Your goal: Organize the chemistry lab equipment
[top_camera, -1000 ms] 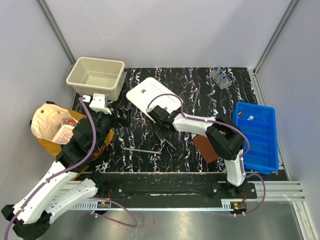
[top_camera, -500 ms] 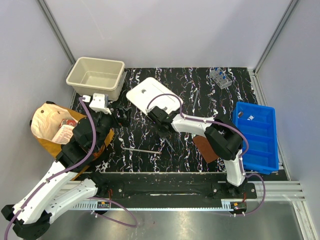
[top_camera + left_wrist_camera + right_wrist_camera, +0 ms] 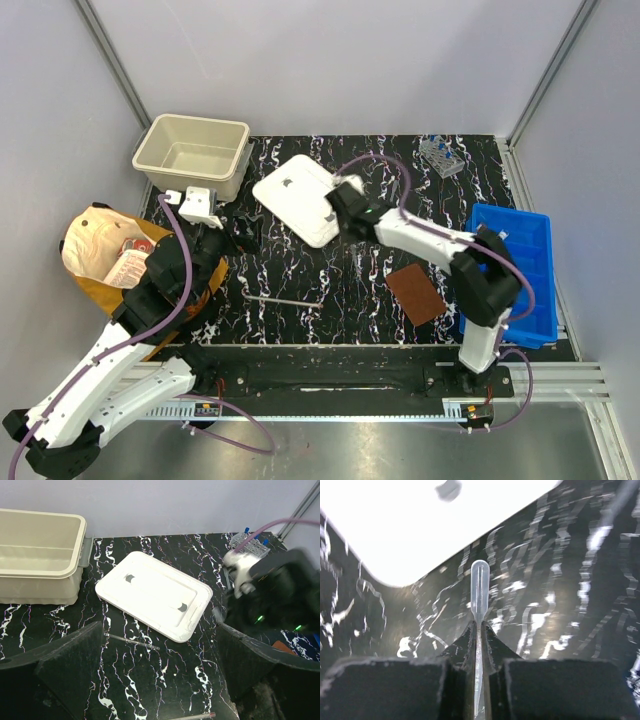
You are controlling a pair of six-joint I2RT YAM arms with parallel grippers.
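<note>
Reaching fwd to white lid (image 3: 300,195) — R arm (image 3: 410,232), jaws nipping pipette (image 3: 479,587).

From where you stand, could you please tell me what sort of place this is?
Probably a staged lab bench inside a robot test cell: a black marbled tabletop walled by plain white panels, a small clear tube rack with blue caps, and a clear plastic pipette pinched in the right gripper.
</note>
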